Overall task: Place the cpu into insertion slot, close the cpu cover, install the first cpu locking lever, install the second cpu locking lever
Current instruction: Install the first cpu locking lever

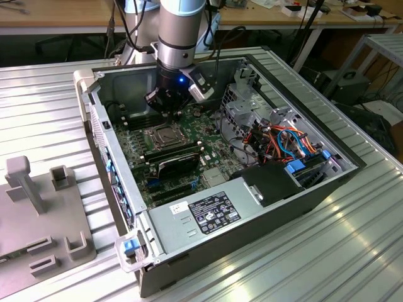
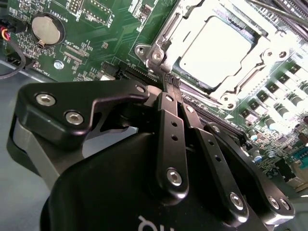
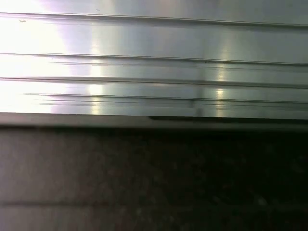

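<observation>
Open computer case [image 1: 302, 189] on ribbed metal table [image 1: 56, 100]; clenched empty gripper [image 2: 172, 82] just beside the cpu cover [image 2: 166, 38], shut over the cpu [image 2: 216, 45].

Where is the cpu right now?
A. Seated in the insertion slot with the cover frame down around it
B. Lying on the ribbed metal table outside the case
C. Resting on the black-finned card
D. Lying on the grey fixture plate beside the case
A. In the second wrist view the cpu lies flat in the insertion slot, with the cpu cover framing its silver top, just beyond the hand.
</observation>
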